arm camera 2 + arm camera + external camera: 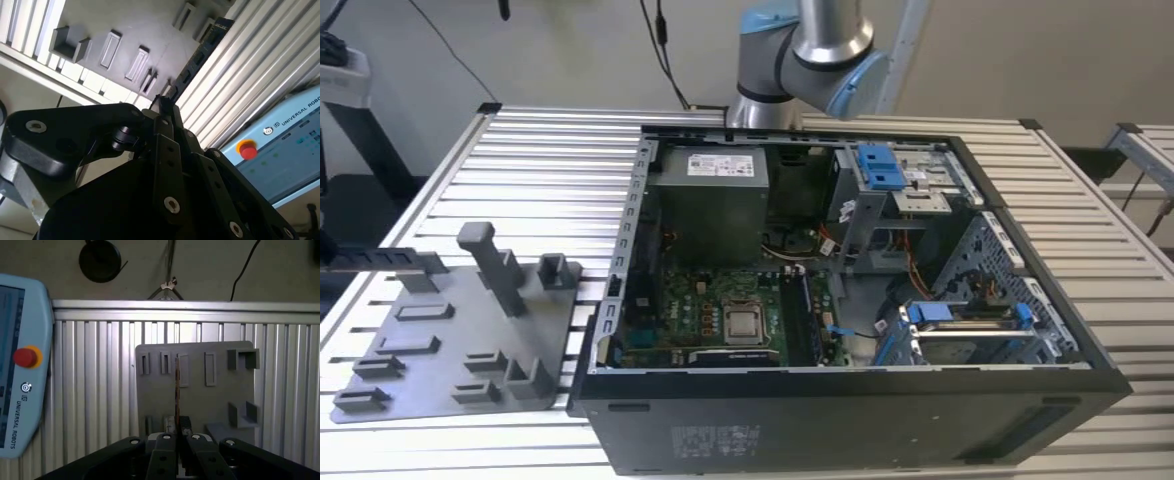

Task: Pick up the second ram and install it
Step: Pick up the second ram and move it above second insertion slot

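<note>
- The end effector (177,436) is pinched shut on one end of the ram (177,390).
- The ram pokes straight out, over the grey tray (200,405) on the worktop (100,390).
- The flat sides are squeezed, likely so it cannot wobble.
- The case (854,400) lies open near the worktop's middle.

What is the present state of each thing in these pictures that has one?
tool: shut on the second ram.
second ram: held by one end in the tool, out of any slot.
computer case: lying on its side, open, side panel off.
processor: seated on the board, uncovered.
grey tray: flat on the table.
tall grey post: upright on the tray.
</note>
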Available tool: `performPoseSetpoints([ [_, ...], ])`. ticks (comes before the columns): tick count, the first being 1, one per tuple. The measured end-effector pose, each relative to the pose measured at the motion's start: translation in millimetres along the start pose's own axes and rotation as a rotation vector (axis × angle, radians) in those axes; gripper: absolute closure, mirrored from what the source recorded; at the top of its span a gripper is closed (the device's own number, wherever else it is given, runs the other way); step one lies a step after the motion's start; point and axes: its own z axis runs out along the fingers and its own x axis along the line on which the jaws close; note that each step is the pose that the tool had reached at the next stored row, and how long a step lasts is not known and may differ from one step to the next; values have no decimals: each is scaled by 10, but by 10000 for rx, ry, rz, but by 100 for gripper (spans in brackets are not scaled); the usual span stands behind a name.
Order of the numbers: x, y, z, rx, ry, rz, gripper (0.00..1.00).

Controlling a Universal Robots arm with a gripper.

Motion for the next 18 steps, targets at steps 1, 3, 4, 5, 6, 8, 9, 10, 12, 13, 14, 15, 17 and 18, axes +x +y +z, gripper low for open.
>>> performPoseSetpoints([
  [1,-1,1,-30,0,0,0,86],
  [3,-2,3,-91,-1,0,0,86],
  [4,-3,3,-119,1,-2,0,86],
  [5,-4,4,-149,0,-2,0,86],
  [6,-4,5,-178,0,-2,0,86],
  [8,-6,7,-235,0,-2,0,86],
  [9,-6,8,-262,1,-2,0,86],
  [10,-7,8,-286,0,-2,0,86],
  [12,-7,9,-308,1,-2,0,86],
  [13,-7,9,-308,1,-2,0,86],
  [14,-7,9,-308,1,-3,0,86],
  [15,-7,9,-308,2,-3,0,86],
  [17,-8,7,-310,-1,-1,-1,86],
  [18,-7,-1,-312,-3,1,-2,86],
])
